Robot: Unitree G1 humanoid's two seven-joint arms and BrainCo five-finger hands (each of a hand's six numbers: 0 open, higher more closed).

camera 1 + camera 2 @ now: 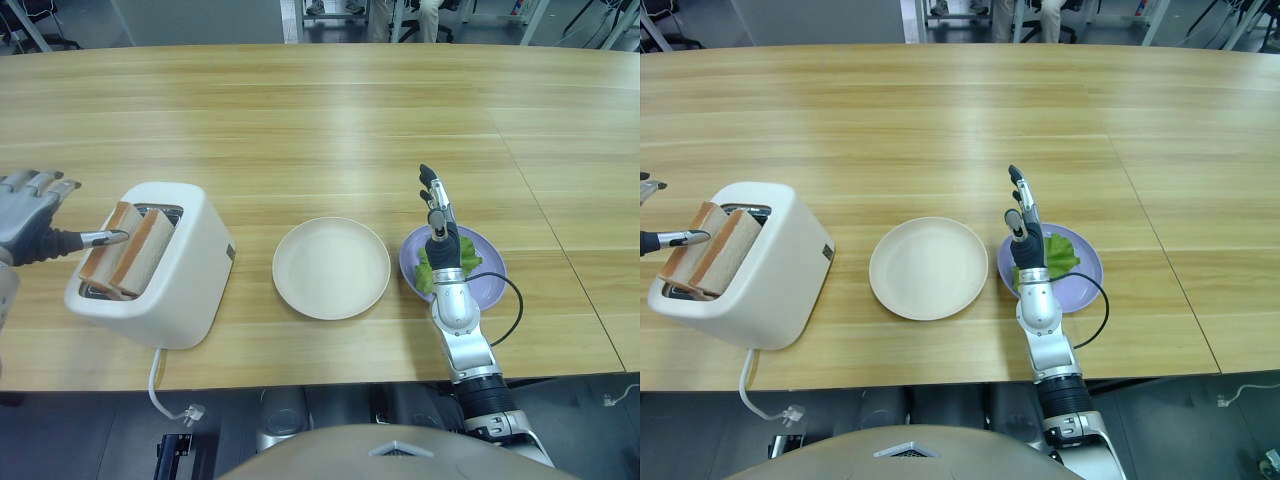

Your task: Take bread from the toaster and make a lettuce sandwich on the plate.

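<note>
A white toaster point(165, 275) stands at the table's front left with two slices of bread point(128, 250) sticking up from its slots. My left hand point(30, 220) hovers just left of the toaster, fingers spread, one fingertip point(112, 237) close to the nearer slice. A cream plate point(331, 267) lies empty in the middle. To its right a purple plate point(480, 250) holds green lettuce point(466, 262). My right hand point(440, 215) stands edge-on over the purple plate's left side, fingers straight and holding nothing.
The toaster's cord and plug point(175, 405) hang off the front edge of the table. A black cable point(515, 300) loops beside my right forearm. Chair and table legs stand beyond the far edge.
</note>
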